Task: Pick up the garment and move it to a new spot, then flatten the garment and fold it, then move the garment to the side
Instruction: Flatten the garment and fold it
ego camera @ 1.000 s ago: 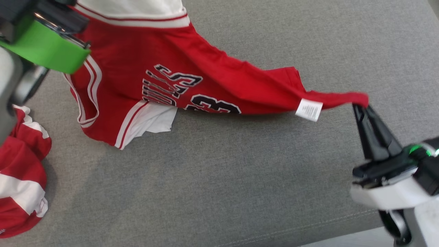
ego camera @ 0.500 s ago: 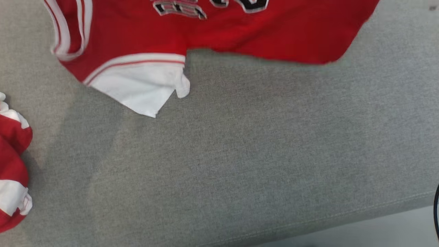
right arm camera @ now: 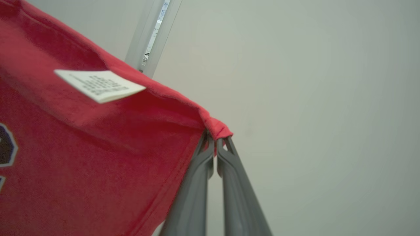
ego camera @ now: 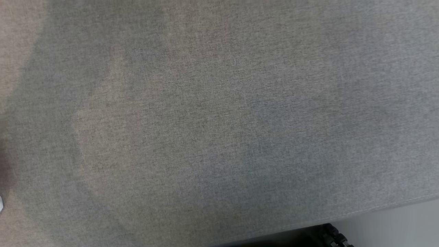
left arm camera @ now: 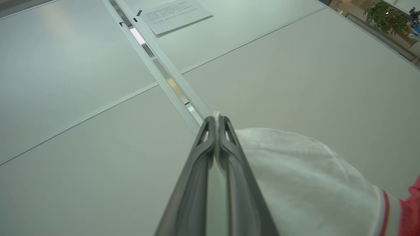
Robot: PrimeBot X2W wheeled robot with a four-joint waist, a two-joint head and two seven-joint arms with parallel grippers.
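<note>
The garment is a red jersey with white panels and dark lettering. In the right wrist view its red cloth (right arm camera: 82,141) hangs to the left of my right gripper (right arm camera: 215,139), which is shut on a red corner; a white care label (right arm camera: 98,85) sticks out of a seam. In the left wrist view my left gripper (left arm camera: 215,119) is shut on a white edge, and the white panel (left arm camera: 305,183) drapes to the right, with a red stripe at the frame's edge. Both wrist views look up at a pale panelled wall.
The head view shows the grey fabric surface (ego camera: 219,113), with its front seam at the lower right and pale floor (ego camera: 404,226) beyond. A dark part of the robot (ego camera: 334,236) peeks in at the bottom edge. A paper sheet (left arm camera: 175,14) is stuck to the wall.
The head view has barely moved: the jersey and both grippers have gone up out of it, and the second red-and-white cloth is almost wholly past its left edge. Both grips have stayed shut.
</note>
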